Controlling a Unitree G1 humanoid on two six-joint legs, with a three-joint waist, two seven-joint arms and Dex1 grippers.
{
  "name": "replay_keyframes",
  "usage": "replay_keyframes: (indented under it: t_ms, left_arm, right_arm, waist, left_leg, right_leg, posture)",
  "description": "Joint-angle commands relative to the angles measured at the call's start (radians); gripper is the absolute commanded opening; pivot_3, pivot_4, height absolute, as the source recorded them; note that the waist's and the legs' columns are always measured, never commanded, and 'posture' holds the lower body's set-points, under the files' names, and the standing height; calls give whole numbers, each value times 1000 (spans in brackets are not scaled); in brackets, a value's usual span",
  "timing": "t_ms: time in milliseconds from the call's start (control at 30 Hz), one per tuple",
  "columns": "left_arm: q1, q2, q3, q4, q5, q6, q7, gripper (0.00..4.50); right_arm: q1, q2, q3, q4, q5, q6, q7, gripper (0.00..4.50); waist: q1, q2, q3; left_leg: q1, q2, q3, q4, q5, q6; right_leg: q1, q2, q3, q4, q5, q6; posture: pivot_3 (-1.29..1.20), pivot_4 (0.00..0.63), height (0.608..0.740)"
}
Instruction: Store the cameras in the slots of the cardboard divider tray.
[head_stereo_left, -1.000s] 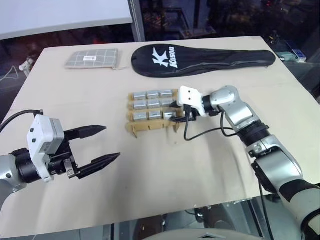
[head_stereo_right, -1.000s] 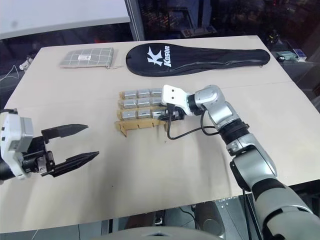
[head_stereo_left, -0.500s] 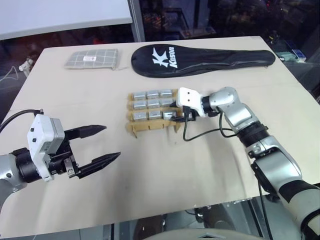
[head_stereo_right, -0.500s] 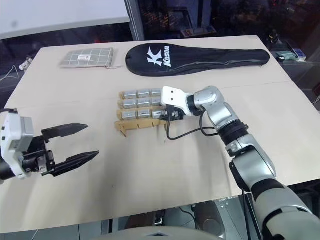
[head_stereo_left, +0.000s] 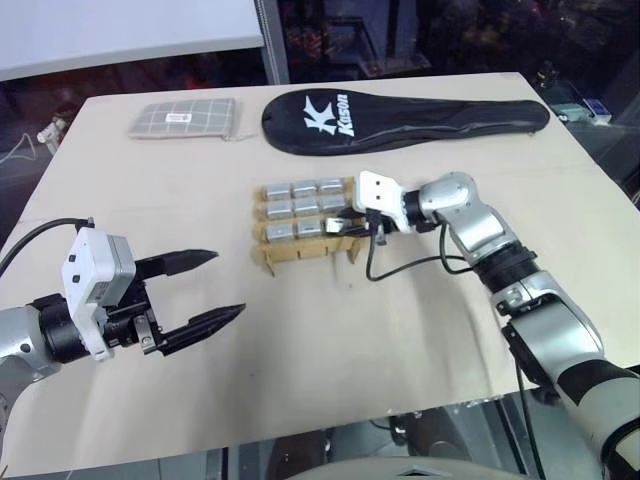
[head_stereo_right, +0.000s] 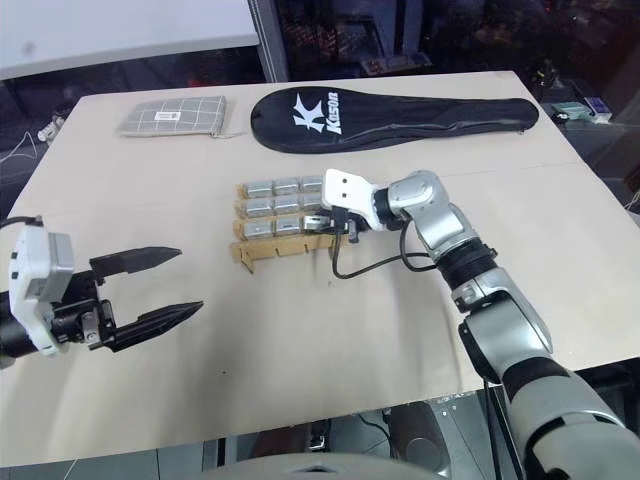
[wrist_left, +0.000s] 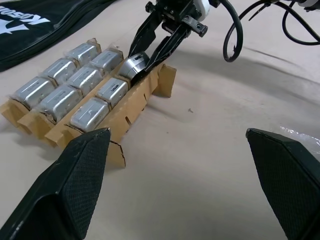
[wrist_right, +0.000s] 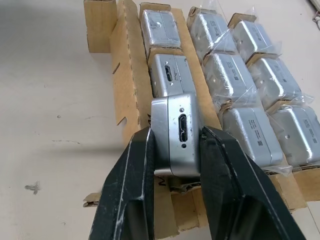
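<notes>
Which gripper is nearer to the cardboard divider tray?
The right gripper: it is at the cardboard divider tray's right end, shut on a small silver block. The left gripper hangs open, apart from the tray.

Left pincer (head_stereo_left: 205, 290) gapes wide while right pincer (wrist_right: 172, 160) is clamped tight, arm extended

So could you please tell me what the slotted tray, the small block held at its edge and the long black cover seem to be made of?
The tan slotted tray looks like corrugated cardboard: matte, with raw cut edges and notched strips. The small silver-grey block in the right hand seems to be brushed metal, with a dull sheen and a port, though it might be painted plastic. The long black racket cover looks like soft fabric with a printed white logo.
</notes>
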Motion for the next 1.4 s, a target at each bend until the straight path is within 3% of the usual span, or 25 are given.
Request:
replay_keyframes:
  t_ms: [33, 367, 633, 967, 1400]
  left_arm:
    - [-5, 13, 10, -4, -1, -20, -5, 4500]
    - [-27, 23, -6, 11, 3, -25, -9, 4500]
    - [-40, 37, -14, 39, 16, -43, -32, 4500]
    - [-24, 38, 14, 30, 15, -44, -43, 4500]
    - [11, 35, 55, 5, 0, -32, -36, 4500]
  right_arm:
    - [-53, -20, -18, -32, 12, 41, 40, 752]
    - [-248, -37, -49, 41, 99, 189, 246, 752]
    - [-432, 13, -28, 356, 71, 188, 389, 752]
    - [-525, 135, -38, 616, -17, 84, 369, 752]
    - [-528, 149, -64, 711, -87, 26, 317, 752]
  waist:
    - [0, 0, 0]
    - [0, 4, 3]
    - [0, 4, 3]
    - [-7, 5, 4]
    - [-23, 5, 4]
  left_leg:
    - [0, 0, 0, 0, 0, 0]
    - [-1, 0, 0, 0, 0, 0]
    - [-2, -1, 1, -2, 0, 0]
    - [-4, -1, 0, -4, 0, -1]
    - [-6, -1, -3, -4, 2, -3]
  right_leg:
    - [0, 0, 0, 0, 0, 0]
    - [-1, 0, -1, -1, 0, 0]
    - [-2, 0, -1, -2, 0, 0]
    - [-5, -1, -2, -2, 0, -1]
    - [-7, -3, -3, 0, 0, -1]
  posture:
    - [0, 150, 740]
    - [0, 150, 740]
    - [0, 150, 740]
    - [0, 150, 740]
    - [0, 150, 740]
